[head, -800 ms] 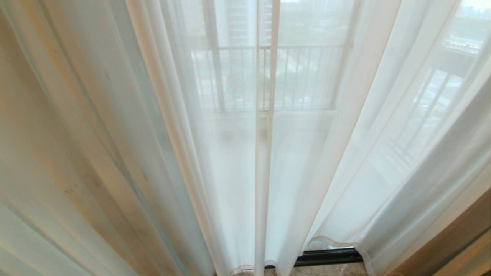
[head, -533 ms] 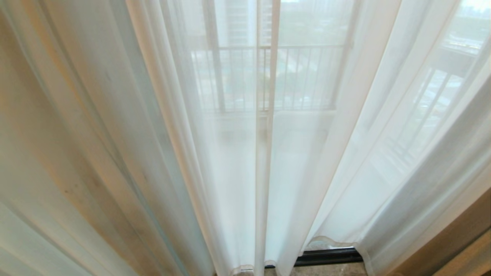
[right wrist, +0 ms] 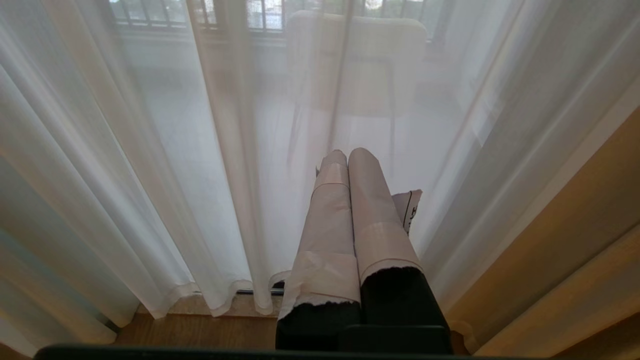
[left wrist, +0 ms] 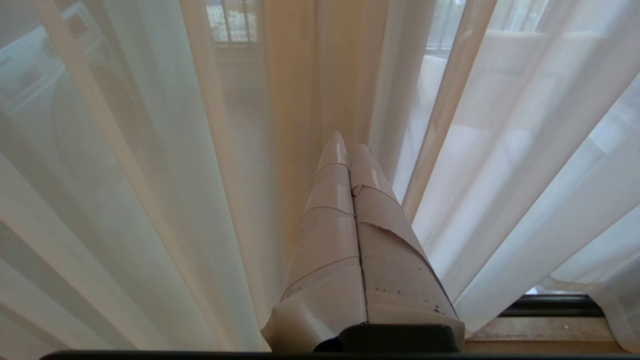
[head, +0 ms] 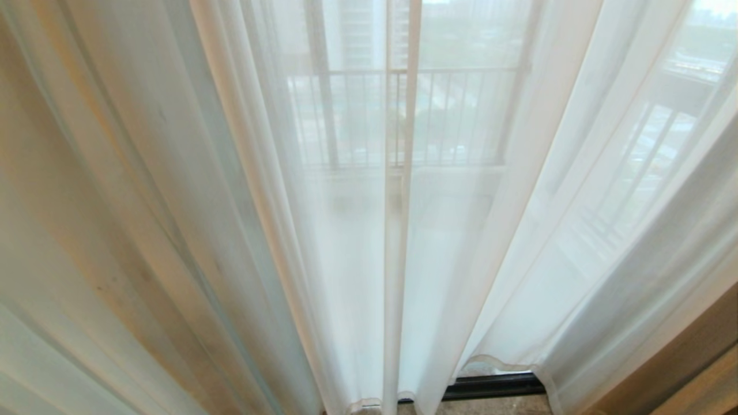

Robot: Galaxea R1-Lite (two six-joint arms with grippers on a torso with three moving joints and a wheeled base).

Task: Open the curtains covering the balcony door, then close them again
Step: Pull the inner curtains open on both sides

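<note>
Sheer white curtains (head: 323, 230) hang drawn across the balcony door, their two hemmed edges meeting at the middle (head: 398, 242). The door's dark bottom track (head: 496, 385) shows under the hem; its glass is veiled by the fabric. Neither arm appears in the head view. In the left wrist view my left gripper (left wrist: 348, 146) is shut, its taped fingers pressed together with nothing between them, pointing at the folds of the curtains (left wrist: 150, 200). In the right wrist view my right gripper (right wrist: 346, 151) is shut and empty too, just short of the sheer curtains (right wrist: 175, 175).
A thicker tan drape (head: 686, 357) hangs at the far right, also seen as the tan drape (right wrist: 575, 240) beside my right gripper. A balcony railing (head: 438, 115) shows faintly through the fabric. A chair (right wrist: 355, 65) stands outside. Wooden floor (right wrist: 200, 332) lies below the hems.
</note>
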